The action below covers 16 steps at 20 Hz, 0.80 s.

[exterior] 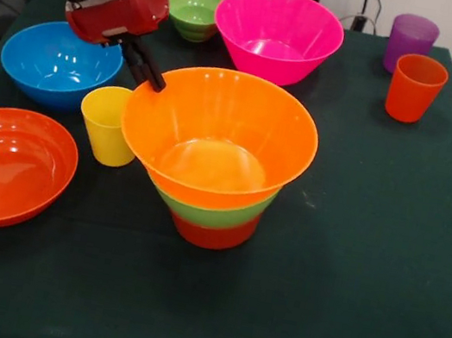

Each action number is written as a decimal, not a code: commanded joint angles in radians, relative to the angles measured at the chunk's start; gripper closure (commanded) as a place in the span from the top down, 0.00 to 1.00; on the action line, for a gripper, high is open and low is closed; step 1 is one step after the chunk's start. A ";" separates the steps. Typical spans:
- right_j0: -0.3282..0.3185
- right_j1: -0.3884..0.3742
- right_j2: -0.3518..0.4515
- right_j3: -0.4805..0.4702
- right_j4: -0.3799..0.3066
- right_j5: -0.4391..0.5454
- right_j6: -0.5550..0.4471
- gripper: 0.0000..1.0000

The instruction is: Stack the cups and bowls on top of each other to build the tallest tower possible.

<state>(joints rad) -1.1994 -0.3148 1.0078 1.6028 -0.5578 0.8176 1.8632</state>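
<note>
Three bowls nested mid-table as the tower [218, 176]: red-orange base [212, 235], green bowl [219, 215], big yellow-orange bowl [218, 137] uppermost so far, open side up and sitting a touch crooked. Gripper [152, 74] down at that bowl's rim on the picture's left, dark fingers [144, 63] close together, tips right at the edge; hard to tell whether pinching the rim or only touching it, since one finger hides the other. Yellow cup [108, 124] just beside the tower, under the arm. Small green bowl [194, 13] at the back beside the pink bowl [276, 33]; blue bowl [59, 63] and shallow orange bowl [6, 165] on the picture's left; orange cup [415, 87] and purple cup [410, 39] far off at the back right. Step in hand, by the look of it: seating the yellow-orange bowl and letting go. To do it well: open only once the bowl rests level in the green one, then straight up, no sideways drag on the rim, or the whole stack tips. Clear of the yellow cup on the way out. Next piece probably the small green bowl or a cup, lowered dead centre, gently, because glossy plastic slides.
</note>
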 commanded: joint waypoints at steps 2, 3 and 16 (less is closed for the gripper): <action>0.042 0.026 -0.001 0.093 -0.042 -0.043 -0.190 0.00; 0.049 0.022 0.000 0.097 -0.039 -0.049 -0.175 0.00; 0.062 0.010 -0.021 0.146 -0.053 -0.126 -0.125 0.00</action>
<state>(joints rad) -1.1891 -0.3145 1.0094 1.6790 -0.5568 0.7323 1.8632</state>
